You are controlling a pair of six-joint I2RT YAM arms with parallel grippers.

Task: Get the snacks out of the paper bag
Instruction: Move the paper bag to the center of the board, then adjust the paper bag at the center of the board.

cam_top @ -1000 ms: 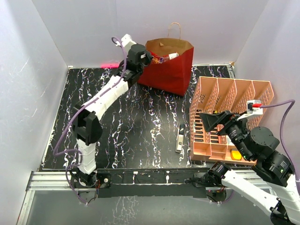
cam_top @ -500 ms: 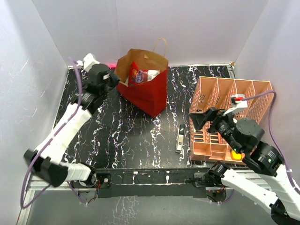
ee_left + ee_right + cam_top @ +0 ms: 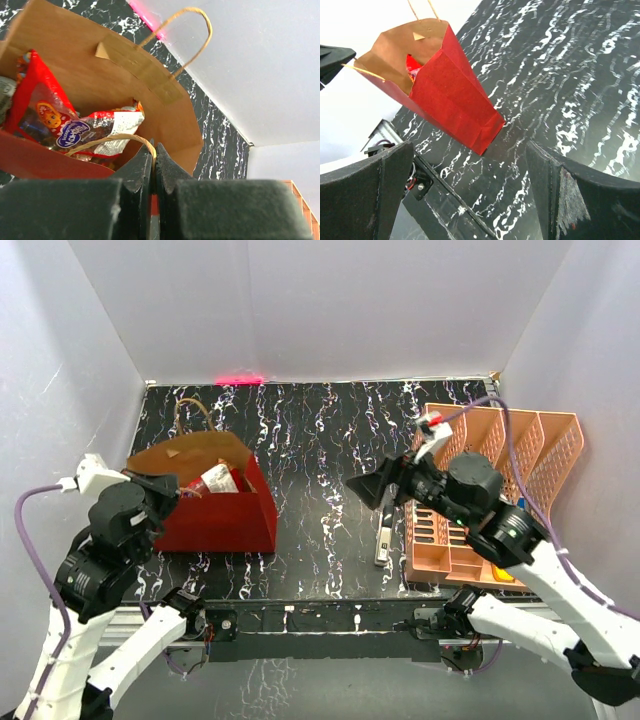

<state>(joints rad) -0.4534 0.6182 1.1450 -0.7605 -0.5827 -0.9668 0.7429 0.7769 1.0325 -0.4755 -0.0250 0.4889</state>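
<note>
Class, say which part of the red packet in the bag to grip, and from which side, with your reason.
Grip the red packet's top edge, which stands up highest, near the bag's open mouth. Probably best to come from above, through the mouth: the bag's walls close off every other side.

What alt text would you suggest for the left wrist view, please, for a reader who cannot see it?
The left gripper, jaws shut, pinches a tan cord handle of the open paper bag. Inside lie crinkly snacks, red and silver wrappers uppermost; the black marbled table and a white wall show beyond.
</note>
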